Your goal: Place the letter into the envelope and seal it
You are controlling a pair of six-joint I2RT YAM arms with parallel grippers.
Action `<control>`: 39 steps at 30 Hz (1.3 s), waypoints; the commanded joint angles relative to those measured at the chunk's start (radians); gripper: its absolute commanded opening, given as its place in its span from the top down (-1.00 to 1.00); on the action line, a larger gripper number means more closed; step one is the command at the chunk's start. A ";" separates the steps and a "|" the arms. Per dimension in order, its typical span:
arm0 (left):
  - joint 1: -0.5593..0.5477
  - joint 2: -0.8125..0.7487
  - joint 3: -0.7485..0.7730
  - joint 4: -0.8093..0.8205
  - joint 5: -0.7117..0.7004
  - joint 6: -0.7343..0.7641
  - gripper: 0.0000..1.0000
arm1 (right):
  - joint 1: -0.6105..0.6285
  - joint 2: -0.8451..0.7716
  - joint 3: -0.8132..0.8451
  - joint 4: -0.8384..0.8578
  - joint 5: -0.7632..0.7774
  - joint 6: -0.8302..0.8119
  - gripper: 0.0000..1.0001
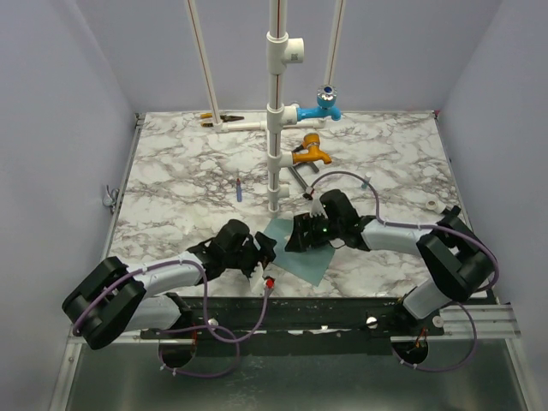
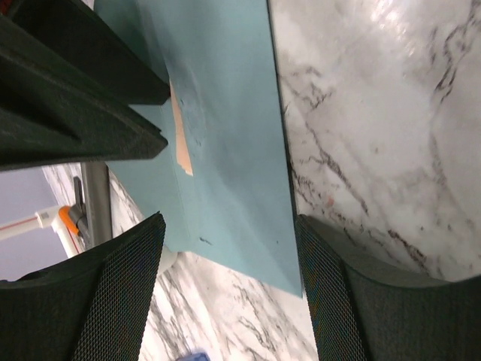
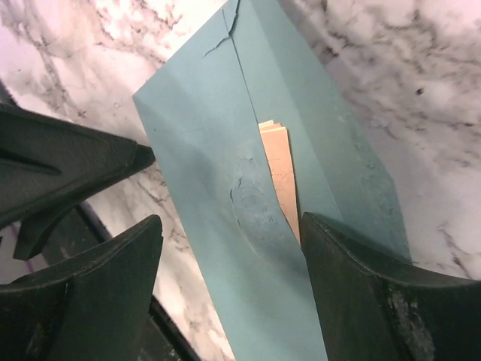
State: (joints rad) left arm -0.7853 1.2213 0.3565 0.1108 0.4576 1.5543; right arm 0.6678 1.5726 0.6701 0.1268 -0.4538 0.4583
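Pipe stand with blue and orange taps mid worktop. Envelope flat near front edge, letter peeking from under flap. Left hand, right hand low over envelope, both open, gripping nothing.

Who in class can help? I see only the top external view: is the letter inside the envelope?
Observer: Mostly. The right wrist view shows the letter as a tan strip peeking from the envelope.
Operator: Is the right hand gripping it?
Observer: No. The right hand is open, over the envelope.
Operator: And the left?
Observer: The left hand is open too, over the envelope.
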 commanded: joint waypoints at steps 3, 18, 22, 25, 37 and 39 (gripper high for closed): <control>0.059 -0.005 -0.015 -0.035 0.010 0.051 -0.43 | 0.033 -0.090 -0.072 0.100 0.163 -0.077 -0.60; 0.071 -0.006 -0.042 -0.024 0.039 0.078 -0.48 | 0.071 0.062 -0.080 0.379 0.167 -0.143 -0.74; 0.085 -0.007 -0.042 -0.024 0.048 0.107 -0.48 | 0.071 0.103 -0.074 0.374 0.162 -0.148 -0.72; 0.110 -0.005 -0.028 -0.033 0.050 0.106 -0.48 | 0.080 0.105 -0.097 0.379 0.103 -0.168 -0.63; 0.135 0.000 -0.045 -0.006 0.114 0.167 -0.49 | 0.122 0.017 -0.228 0.461 -0.091 -0.224 -0.40; 0.135 0.003 -0.034 -0.002 0.124 0.160 -0.48 | 0.129 0.028 -0.229 0.488 -0.103 -0.202 -0.40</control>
State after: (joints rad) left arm -0.6537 1.2156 0.3340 0.1310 0.5053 1.6867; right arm 0.7761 1.5799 0.4568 0.5968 -0.4816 0.2516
